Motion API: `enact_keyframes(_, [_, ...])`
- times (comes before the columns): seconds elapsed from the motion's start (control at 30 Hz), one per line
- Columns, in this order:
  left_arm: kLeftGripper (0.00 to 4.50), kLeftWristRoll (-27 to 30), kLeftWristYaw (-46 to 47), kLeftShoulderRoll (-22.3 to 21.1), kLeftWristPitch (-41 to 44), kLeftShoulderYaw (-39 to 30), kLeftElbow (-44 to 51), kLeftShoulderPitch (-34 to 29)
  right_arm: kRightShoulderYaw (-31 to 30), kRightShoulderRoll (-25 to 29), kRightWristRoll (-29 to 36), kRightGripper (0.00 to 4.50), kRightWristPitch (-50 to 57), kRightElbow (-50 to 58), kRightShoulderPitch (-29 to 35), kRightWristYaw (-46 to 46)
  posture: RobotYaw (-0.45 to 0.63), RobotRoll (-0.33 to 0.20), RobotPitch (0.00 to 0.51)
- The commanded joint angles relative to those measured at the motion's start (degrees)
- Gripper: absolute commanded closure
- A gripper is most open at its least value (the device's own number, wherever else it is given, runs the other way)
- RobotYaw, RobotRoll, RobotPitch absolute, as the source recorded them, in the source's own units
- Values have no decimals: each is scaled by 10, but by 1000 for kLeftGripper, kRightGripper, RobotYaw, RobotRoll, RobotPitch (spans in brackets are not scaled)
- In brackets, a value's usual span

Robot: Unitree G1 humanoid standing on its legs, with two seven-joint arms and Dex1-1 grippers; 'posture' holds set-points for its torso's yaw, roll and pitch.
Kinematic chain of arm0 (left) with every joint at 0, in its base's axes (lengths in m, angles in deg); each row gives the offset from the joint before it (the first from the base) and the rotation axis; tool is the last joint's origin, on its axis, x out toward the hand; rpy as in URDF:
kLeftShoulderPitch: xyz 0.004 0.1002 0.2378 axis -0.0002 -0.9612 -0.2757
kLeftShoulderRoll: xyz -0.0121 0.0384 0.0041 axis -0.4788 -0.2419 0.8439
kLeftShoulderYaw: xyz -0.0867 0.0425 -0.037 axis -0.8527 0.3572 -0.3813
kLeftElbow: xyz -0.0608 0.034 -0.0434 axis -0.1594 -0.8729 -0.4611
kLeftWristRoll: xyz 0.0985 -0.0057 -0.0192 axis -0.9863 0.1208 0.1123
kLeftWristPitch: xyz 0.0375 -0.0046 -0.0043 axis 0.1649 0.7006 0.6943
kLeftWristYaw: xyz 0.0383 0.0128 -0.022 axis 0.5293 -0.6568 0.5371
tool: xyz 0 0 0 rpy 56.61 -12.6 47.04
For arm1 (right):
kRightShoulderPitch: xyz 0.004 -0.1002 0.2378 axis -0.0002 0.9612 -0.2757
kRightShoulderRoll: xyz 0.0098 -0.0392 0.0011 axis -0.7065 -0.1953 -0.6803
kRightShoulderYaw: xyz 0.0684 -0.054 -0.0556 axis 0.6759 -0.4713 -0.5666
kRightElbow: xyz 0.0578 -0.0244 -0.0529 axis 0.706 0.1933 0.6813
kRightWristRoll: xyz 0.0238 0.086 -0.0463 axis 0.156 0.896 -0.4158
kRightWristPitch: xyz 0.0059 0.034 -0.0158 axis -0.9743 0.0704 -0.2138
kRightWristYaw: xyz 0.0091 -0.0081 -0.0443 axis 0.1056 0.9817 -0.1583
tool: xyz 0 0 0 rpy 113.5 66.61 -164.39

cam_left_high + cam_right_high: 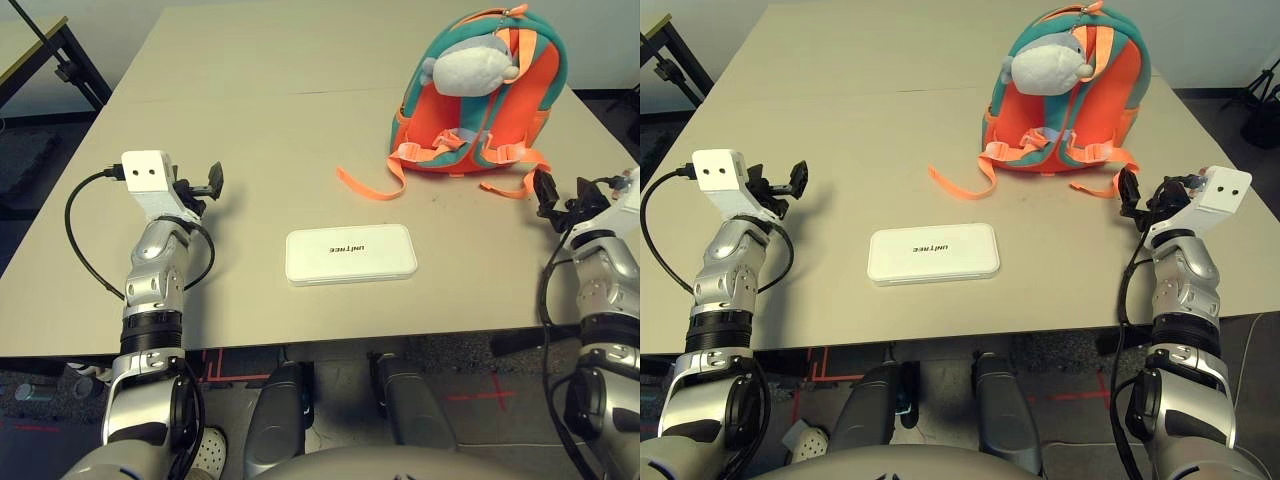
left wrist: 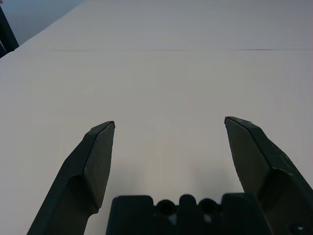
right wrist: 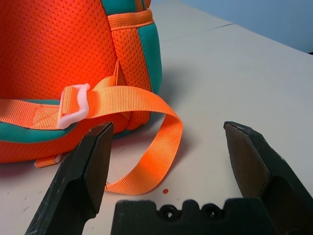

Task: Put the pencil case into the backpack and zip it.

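Observation:
The white pencil case [image 1: 351,253] lies flat near the table's front edge, in the middle, dark lettering on top. The orange and teal backpack [image 1: 478,100] stands at the back right with its straps side facing me; a grey-white plush animal [image 1: 470,68] hangs from it. My left gripper [image 1: 210,183] hovers open over bare table, left of the case. My right gripper [image 1: 543,190] is open by the backpack's near right corner, just short of a loose orange strap [image 3: 146,142]. Its fingers [image 3: 90,171] hold nothing.
A long orange strap [image 1: 368,185] trails from the backpack toward the table's middle. The beige table [image 1: 250,120] has a seam across its far half. A dark table frame [image 1: 60,60] stands off the back left corner.

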Motion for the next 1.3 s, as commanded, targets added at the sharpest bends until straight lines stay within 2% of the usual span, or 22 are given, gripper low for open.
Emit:
enact_keyframes(0.03, [0,-2,4,1,8,-3,10,-10,-6,-3,-4,35,-8,-16,-5,3,-91,0,159])
enact_keyframes(0.33, [0,6,-20,-2,25,8,10,2,-13,1,-11,35,-12,-27,-16,4,-100,0,176])
enact_keyframes(0.53, [0,36,-50,-9,84,4,47,9,-26,-1,-21,35,-21,-9,-11,8,-107,0,171])
enact_keyframes(0.67, [0,129,-97,-27,224,-10,108,19,-32,-2,-25,35,-22,-2,-6,9,-110,0,169])
enact_keyframes(0.8, [0,263,-134,-57,407,-39,151,34,-37,-3,-27,35,-22,0,-3,8,-112,0,167])
enact_keyframes(1.0, [0,397,-159,-101,612,-78,134,48,-40,-1,-28,35,-21,-1,1,5,-116,0,164])
enact_keyframes(1.1, [0,431,-171,-127,711,-77,108,50,-41,-1,-27,35,-21,0,3,4,-120,0,161])
enact_keyframes(1.3, [0,457,-194,-145,819,-79,69,48,-45,1,-30,35,-20,2,7,5,-135,0,152])
